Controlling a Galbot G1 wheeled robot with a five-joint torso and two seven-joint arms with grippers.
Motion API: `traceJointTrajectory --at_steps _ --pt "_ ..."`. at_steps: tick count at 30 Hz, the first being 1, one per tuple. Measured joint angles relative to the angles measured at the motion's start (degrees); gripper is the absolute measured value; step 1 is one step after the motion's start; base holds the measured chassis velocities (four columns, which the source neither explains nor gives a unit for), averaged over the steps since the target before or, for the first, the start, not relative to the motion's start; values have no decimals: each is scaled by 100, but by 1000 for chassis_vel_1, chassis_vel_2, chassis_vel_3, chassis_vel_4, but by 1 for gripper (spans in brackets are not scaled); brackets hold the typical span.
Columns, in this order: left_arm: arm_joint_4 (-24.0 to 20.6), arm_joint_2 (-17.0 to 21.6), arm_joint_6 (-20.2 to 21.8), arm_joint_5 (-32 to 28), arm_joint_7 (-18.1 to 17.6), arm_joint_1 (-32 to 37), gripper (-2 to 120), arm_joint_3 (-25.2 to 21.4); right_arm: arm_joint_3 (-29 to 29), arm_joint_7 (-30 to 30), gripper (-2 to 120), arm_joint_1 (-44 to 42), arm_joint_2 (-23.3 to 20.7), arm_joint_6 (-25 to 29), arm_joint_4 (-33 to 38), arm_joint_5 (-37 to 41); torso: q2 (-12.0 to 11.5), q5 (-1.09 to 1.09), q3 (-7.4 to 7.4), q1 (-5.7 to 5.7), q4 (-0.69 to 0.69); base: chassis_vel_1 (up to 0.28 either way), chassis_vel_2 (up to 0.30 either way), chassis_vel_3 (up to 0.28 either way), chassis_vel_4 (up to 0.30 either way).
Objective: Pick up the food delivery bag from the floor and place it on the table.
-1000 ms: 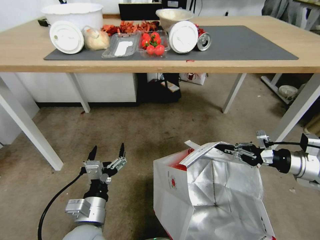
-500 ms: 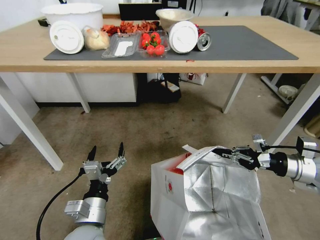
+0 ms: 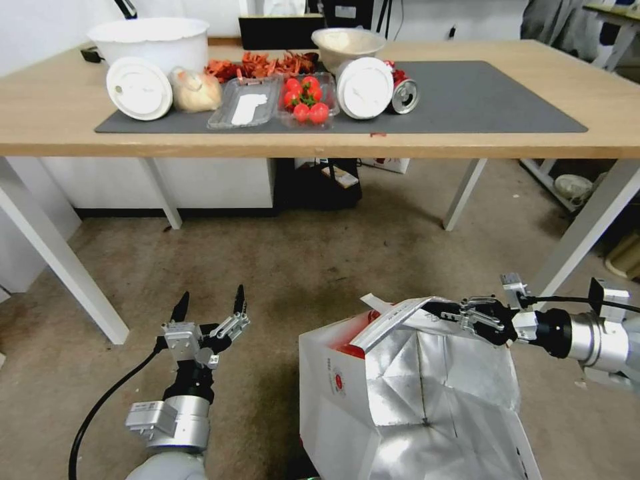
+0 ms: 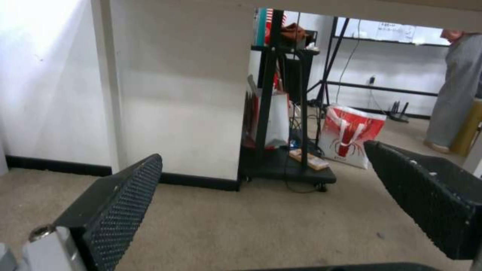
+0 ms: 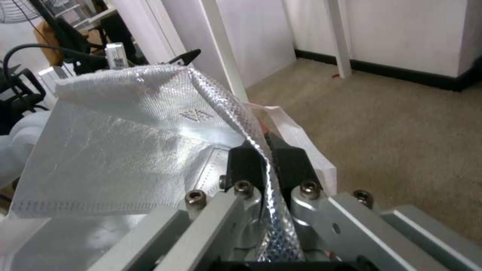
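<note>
We hold the food delivery bag (image 3: 407, 393) by its top edge, low in front of the table (image 3: 467, 143).

Our right gripper (image 3: 448, 309) has its jaws clenched on the bag's silver foil rim, the fold pinched between them in the right wrist view. The bag hangs open by our base, over the floor (image 3: 313, 260); we cannot tell whether its bottom touches the carpet. Our left gripper (image 3: 209, 308) sits just beside the bag, jaws spread wide and holding nothing.
</note>
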Motion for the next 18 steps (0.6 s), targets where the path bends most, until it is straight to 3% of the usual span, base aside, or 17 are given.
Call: traceJointTrajectory --at_steps 18 --pt "-15 36 13 25 -85 -26 100 -20 41 -44 0 -24 -57 2 39 -3 419 0 345 75 -1 0 0 0 0"
